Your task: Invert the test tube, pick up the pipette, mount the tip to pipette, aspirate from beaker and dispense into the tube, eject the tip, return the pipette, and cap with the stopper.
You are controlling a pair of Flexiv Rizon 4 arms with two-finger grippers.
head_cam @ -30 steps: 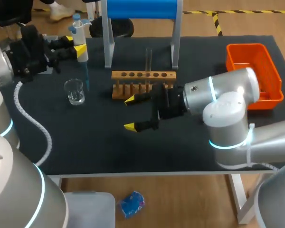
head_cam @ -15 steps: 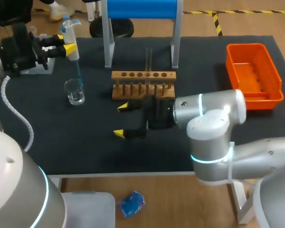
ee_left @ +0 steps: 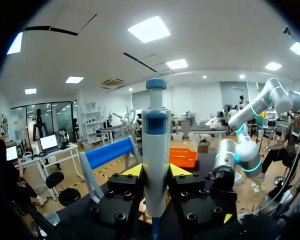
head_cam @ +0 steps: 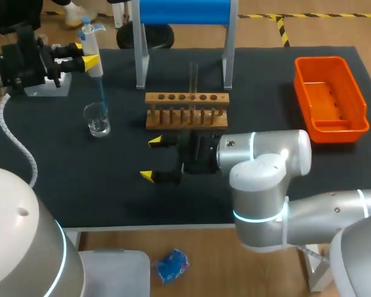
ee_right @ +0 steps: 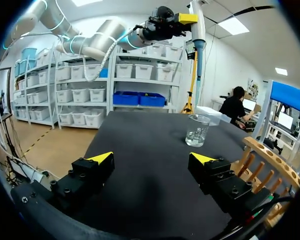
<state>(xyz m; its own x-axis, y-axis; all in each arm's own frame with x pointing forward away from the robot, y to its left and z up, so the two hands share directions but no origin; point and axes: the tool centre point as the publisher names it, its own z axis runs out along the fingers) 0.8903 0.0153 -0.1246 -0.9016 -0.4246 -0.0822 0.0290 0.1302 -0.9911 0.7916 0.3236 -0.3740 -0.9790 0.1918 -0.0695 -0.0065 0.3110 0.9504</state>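
The pipette (head_cam: 89, 36) stands upright, clamped in the left gripper (head_cam: 86, 55), its blue tip pointing down over the beaker (head_cam: 98, 119), evidently lined up to aspirate. The right gripper (head_cam: 151, 159) hovers empty with fingers wide, near the rack (head_cam: 185, 99) holding the test tube (head_cam: 193, 75). Whether the tip's end reaches the liquid cannot be made out.

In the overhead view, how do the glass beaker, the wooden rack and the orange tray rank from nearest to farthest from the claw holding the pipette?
From the left gripper, holding the pipette:
1. beaker, almost under the pipette's tip.
2. wooden rack, mid-table.
3. orange tray, at the table's right edge.
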